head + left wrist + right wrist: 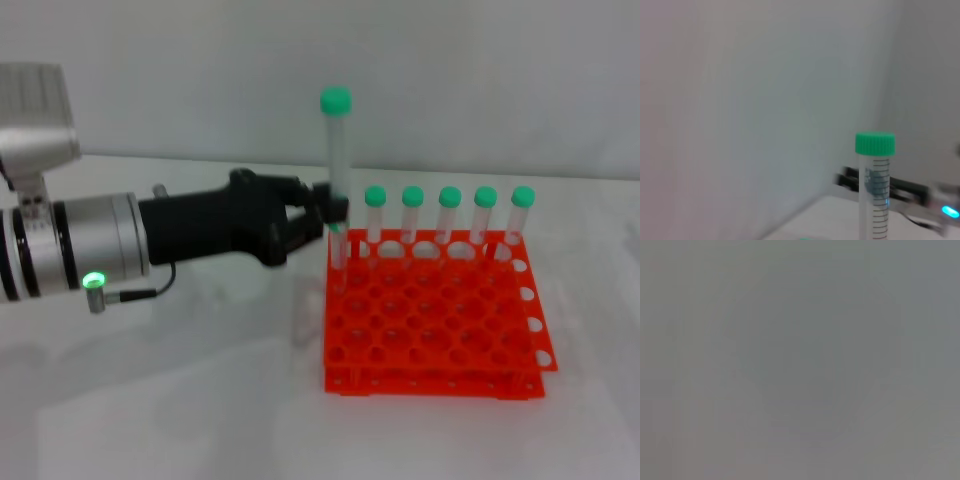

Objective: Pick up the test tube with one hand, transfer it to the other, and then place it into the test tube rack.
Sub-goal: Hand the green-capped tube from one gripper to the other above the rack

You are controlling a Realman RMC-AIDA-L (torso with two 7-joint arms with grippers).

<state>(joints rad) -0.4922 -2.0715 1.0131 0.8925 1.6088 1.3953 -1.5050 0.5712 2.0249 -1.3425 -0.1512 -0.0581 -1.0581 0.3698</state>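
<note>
Five green-capped tubes (pixel 449 222) stand in the orange-red test tube rack's (pixel 434 325) back row. Left gripper (pixel 330 222) clamped on the upright test tube (pixel 337 160), its lower end in the air. Right gripper blurred in the left wrist view.

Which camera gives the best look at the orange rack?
The head view: the whole test tube rack shows, five capped tubes standing along its far row. The left wrist view shows the held test tube and the right arm behind it; the right wrist view shows nothing.

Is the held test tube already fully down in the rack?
No: the test tube in the left gripper stands far above the five seated tubes.
</note>
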